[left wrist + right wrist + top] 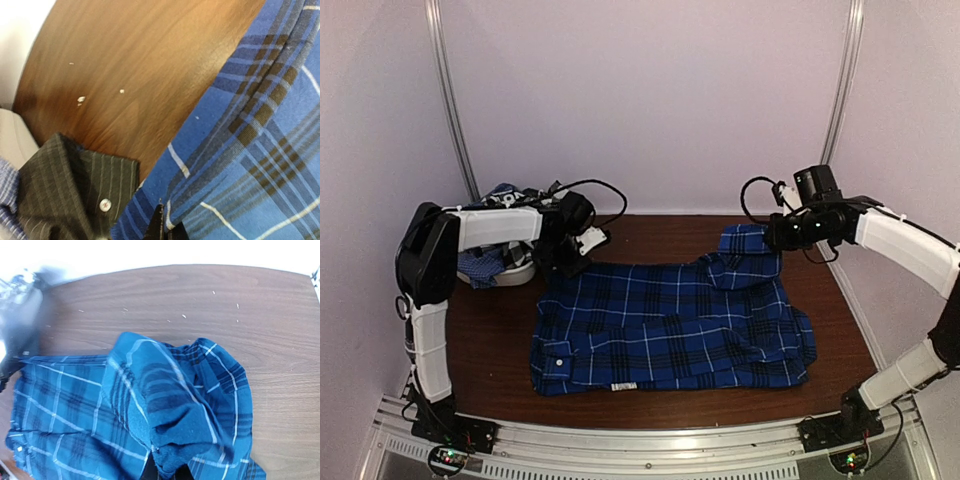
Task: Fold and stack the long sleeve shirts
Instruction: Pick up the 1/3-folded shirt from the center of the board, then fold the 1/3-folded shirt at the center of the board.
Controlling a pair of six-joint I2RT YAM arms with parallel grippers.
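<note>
The royal-blue plaid shirt (670,325) lies spread on the brown table (650,232), a button at the near left and a white label on the near edge. My left gripper (572,262) is shut on its far left corner; in the left wrist view the fingertips (159,227) pinch the blue cloth (240,150). My right gripper (775,240) is shut on the shirt's far right part and holds a fold (745,245) lifted above the table; in the right wrist view bunched blue cloth (180,405) hangs from the jaws. Other shirts lie in a heap (500,255) at far left.
The heap holds a dark pinstripe shirt (70,192) with a white button, right beside my left gripper, and pale-blue check cloth (7,195). White walls and metal posts (455,100) close in the table. Bare wood (165,295) shows behind the blue shirt.
</note>
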